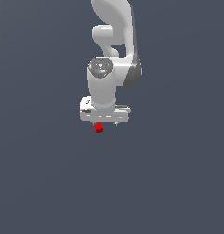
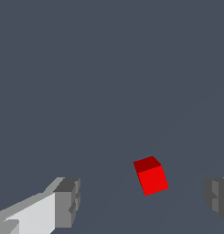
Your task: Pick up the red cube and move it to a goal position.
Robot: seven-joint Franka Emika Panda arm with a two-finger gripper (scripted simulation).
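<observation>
One white Franka arm, descent-to-grasp step, plain dark grey floor [image 1: 40, 183].
White two-finger gripper [image 2: 141, 201] spread wide, empty, hanging over the tiny bright red matte cube [image 2: 151, 176]; cube sits on floor between the grey finger pads [image 2: 67, 201], nearer the right one in the wrist view, touching none. Next: lower, centre, close. Cube rotated slightly off the jaw line; no long axis, sides equal. Goal marker not visible.

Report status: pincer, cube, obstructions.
Pincer open, empty. Small matte red cube between the fingers, ungripped. Nothing in the way.
</observation>
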